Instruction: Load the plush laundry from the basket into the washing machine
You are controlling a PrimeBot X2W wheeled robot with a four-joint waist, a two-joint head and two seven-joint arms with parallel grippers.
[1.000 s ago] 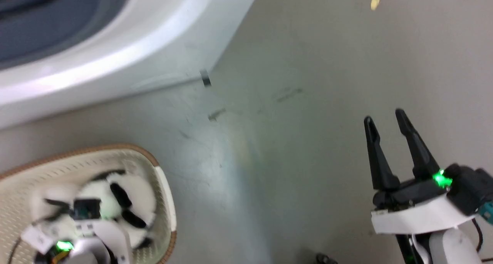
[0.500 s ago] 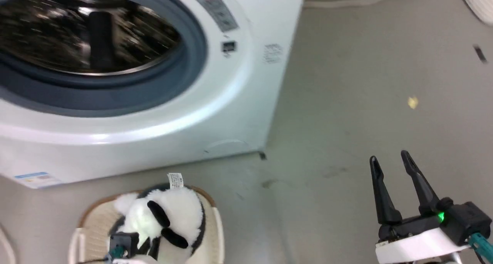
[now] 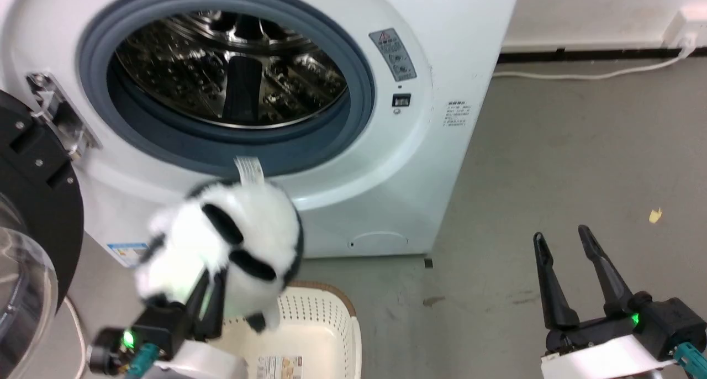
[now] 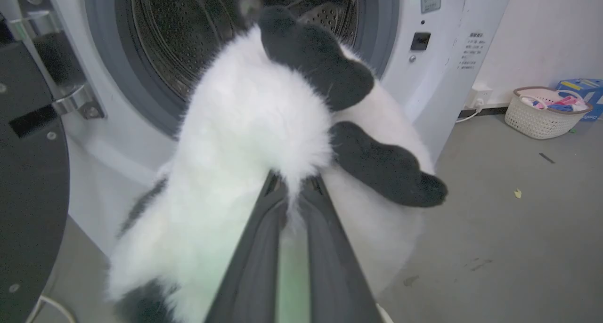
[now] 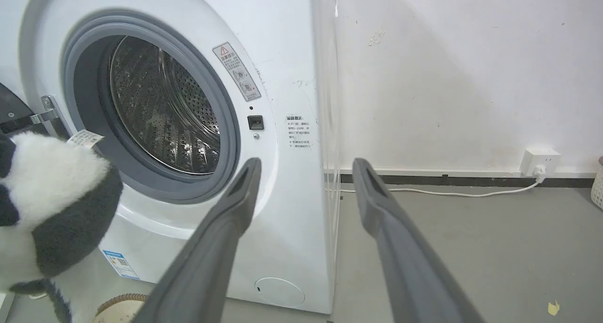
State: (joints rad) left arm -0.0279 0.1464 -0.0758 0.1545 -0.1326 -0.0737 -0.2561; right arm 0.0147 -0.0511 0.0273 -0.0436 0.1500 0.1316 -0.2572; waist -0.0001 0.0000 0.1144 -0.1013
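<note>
The plush laundry (image 3: pixel 232 241), a fluffy white and black panda toy, hangs in the air in front of the washing machine (image 3: pixel 431 64), just below its grey door seal. My left gripper (image 3: pixel 207 290) is shut on the plush (image 4: pixel 254 125) from below, its fingers (image 4: pixel 325 247) sunk into the fur. The steel drum (image 3: pixel 232 69) stands open, with the black-framed glass door (image 3: pixel 33 202) swung out to the left. Beneath the toy sits the cream basket (image 3: pixel 326 324), a sticker on its bottom. At the lower right my right gripper (image 3: pixel 563 241) is open over the floor with nothing between its fingers (image 5: pixel 226 247).
A white cable (image 3: pixel 580 75) runs along the wall's dark skirting to a socket (image 5: pixel 537 162). A second small basket (image 4: pixel 546 112) with coloured items stands by the wall. A yellow scrap (image 3: pixel 655 215) lies on the grey floor (image 3: pixel 552 163) right of the machine.
The camera has tilted up, bringing the drum opening into view. My left gripper has lifted the plush out of the basket up to the door seal's lower edge. The right gripper stays open.
</note>
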